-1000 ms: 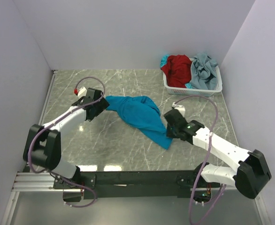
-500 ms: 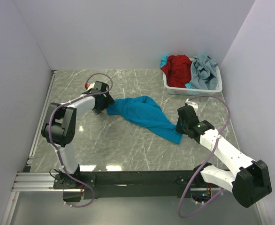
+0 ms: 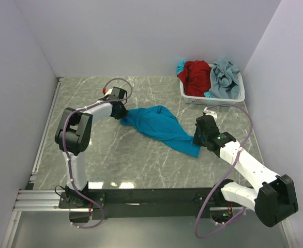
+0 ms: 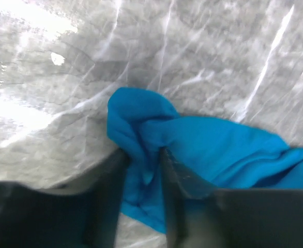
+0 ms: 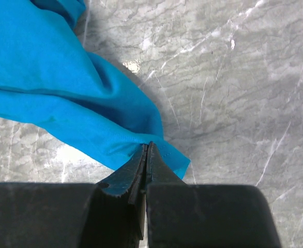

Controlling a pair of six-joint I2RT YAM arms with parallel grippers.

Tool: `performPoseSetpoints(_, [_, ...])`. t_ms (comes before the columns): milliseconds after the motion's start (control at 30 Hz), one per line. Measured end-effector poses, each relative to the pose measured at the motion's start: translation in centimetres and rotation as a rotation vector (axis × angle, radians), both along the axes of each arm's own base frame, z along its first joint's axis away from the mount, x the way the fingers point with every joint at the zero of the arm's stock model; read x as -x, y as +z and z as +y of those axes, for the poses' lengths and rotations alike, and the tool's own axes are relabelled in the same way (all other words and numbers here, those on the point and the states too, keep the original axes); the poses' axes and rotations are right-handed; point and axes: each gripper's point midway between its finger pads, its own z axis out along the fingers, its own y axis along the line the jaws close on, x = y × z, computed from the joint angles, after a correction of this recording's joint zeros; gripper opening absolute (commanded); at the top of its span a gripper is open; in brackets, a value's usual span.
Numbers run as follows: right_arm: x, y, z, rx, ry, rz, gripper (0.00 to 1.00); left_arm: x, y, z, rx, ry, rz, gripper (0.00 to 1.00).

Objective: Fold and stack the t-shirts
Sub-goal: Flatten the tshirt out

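Note:
The teal-blue t-shirt (image 3: 156, 126) lies crumpled in a long band across the marble table. My left gripper (image 3: 121, 114) is at its left end. In the left wrist view a bunched fold of the shirt (image 4: 218, 150) sits squeezed between the two fingers of the left gripper (image 4: 141, 155). My right gripper (image 3: 197, 140) holds the right end. In the right wrist view the right gripper (image 5: 147, 146) has its jaws pressed together on the hem of the shirt (image 5: 48, 77). A red t-shirt (image 3: 195, 75) and a pale grey-blue t-shirt (image 3: 224, 75) lie heaped in the basket.
The white lattice basket (image 3: 213, 99) stands at the back right near the wall. Another bit of teal cloth (image 3: 180, 67) peeks over its left rim. White walls close in the table on three sides.
The left gripper reached right to the shirt's left end and closed on a fold of it. The right gripper, still shut, drew the right end a little rightward.

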Motion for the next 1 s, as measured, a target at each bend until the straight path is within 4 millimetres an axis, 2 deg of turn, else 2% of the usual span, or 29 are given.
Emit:
performPoseSetpoints(33, [0.0, 0.0, 0.0, -0.001, 0.003, -0.002, 0.0, -0.1, -0.1, -0.2, 0.001, 0.005, 0.0, 0.01])
performPoseSetpoints(267, [-0.3, 0.5, -0.1, 0.003, 0.006, -0.028, 0.0, 0.0, 0.0, 0.2, -0.03, 0.038, -0.001, 0.01])
performPoseSetpoints(333, [-0.5, 1.2, -0.1, -0.008, 0.008, -0.06, 0.0, 0.8, 0.2, 0.9, -0.061, 0.058, 0.002, 0.01])
performPoseSetpoints(433, [-0.8, 2.7, 0.0, -0.028, 0.013, -0.118, 0.0, 2.5, 1.7, 2.2, -0.104, 0.095, -0.008, 0.01])
performPoseSetpoints(533, [-1.0, 4.6, 0.1, -0.05, 0.02, -0.189, 0.0, 3.6, 5.3, 3.1, -0.122, 0.122, -0.079, 0.01])
performPoseSetpoints(633, [-1.0, 7.2, 0.2, -0.081, 0.033, -0.271, 0.0, 4.2, 10.6, 3.5, -0.114, 0.149, -0.203, 0.01])
performPoseSetpoints(767, [-0.8, 12.0, 0.7, -0.145, 0.071, -0.419, 0.0, 5.6, 18.9, 3.7, -0.054, 0.204, -0.403, 0.01])
performPoseSetpoints(900, [-0.2, 17.6, 0.8, -0.201, 0.096, -0.563, 0.0, 8.2, 25.9, 4.7, 0.021, 0.251, -0.573, 0.01])
performPoseSetpoints(1000, [0.6, 22.0, 0.8, -0.242, 0.119, -0.664, 0.0, 10.3, 29.9, 5.7, 0.066, 0.279, -0.675, 0.01])
